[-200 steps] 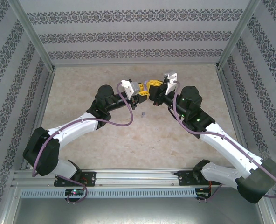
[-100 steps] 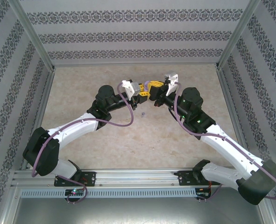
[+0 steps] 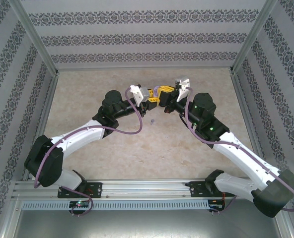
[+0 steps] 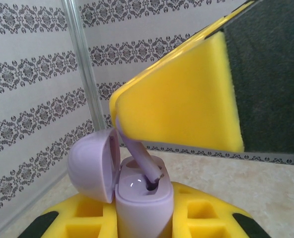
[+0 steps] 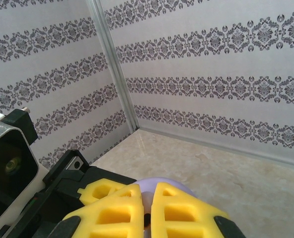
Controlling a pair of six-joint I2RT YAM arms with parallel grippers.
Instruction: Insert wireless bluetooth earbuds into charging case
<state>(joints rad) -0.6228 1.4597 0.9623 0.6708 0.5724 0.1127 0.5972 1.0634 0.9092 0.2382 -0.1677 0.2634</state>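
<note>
Grippers met tip to tip above the far middle of the table (image 3: 137,148). The left gripper (image 3: 156,101) was clamped on the lilac charging case (image 4: 144,203), held upright with its lid (image 4: 90,163) open to the left. The right gripper (image 3: 162,91) pinched a lilac earbud (image 4: 142,161), whose stem tip sat in the case's well. A tiny loose bud (image 3: 152,120) lay on the table just nearer the bases.

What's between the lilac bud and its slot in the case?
Nothing visible. The lid of the case is swung clear, and the bud in the right gripper has its stem tip at the slot.
</note>
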